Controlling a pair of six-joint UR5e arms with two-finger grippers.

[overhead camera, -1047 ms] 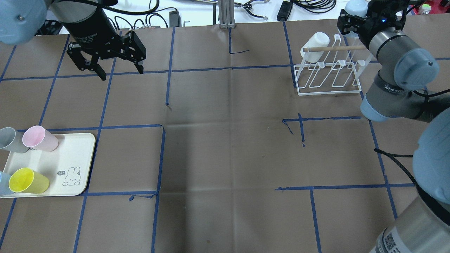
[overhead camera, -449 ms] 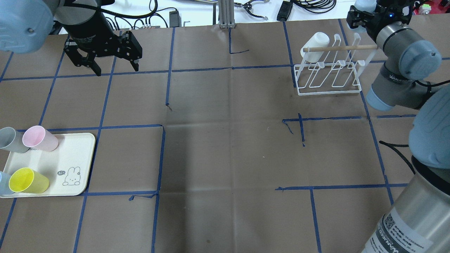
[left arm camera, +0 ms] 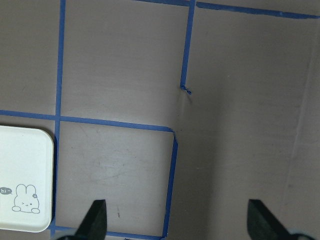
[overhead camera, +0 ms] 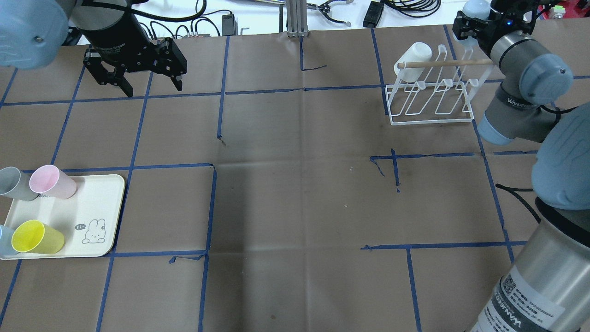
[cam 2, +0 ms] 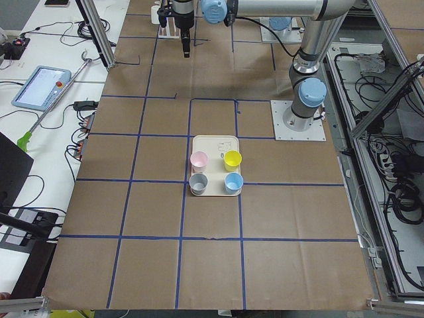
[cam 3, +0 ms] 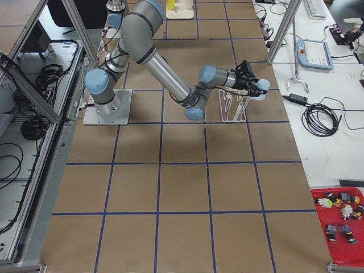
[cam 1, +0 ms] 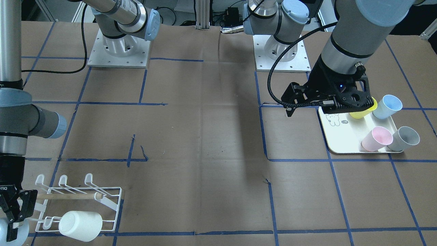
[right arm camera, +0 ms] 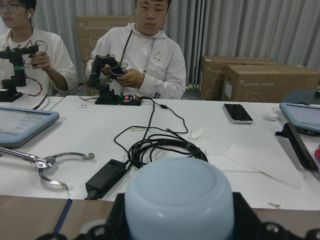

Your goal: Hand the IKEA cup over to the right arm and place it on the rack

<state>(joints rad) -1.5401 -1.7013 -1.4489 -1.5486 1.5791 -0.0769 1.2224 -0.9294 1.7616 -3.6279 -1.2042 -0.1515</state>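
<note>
My right gripper (overhead camera: pixel 474 17) is shut on a pale blue cup (overhead camera: pixel 474 6) and holds it over the far right end of the white wire rack (overhead camera: pixel 431 99). The cup's base fills the right wrist view (right arm camera: pixel 179 200), between the jaws. In the front view the rack (cam 1: pixel 78 201) is at bottom left. A white cup (overhead camera: pixel 413 57) hangs on the rack's far left prong, beside the wooden dowel (overhead camera: pixel 442 63). My left gripper (overhead camera: pixel 153 90) is open and empty above the far left of the table; its fingertips (left arm camera: pixel 95 222) show over bare paper.
A cream tray (overhead camera: pixel 78 212) with a bunny drawing sits at the near left, holding a pink cup (overhead camera: pixel 50 182), a grey cup (overhead camera: pixel 14 183), a yellow cup (overhead camera: pixel 37 237) and a blue cup (overhead camera: pixel 3 240). Cables and tools lie beyond the far edge.
My right gripper has carried the blue cup farther back and to the right, toward the rack's far right end. My left gripper has stayed over the far left, still open.
</note>
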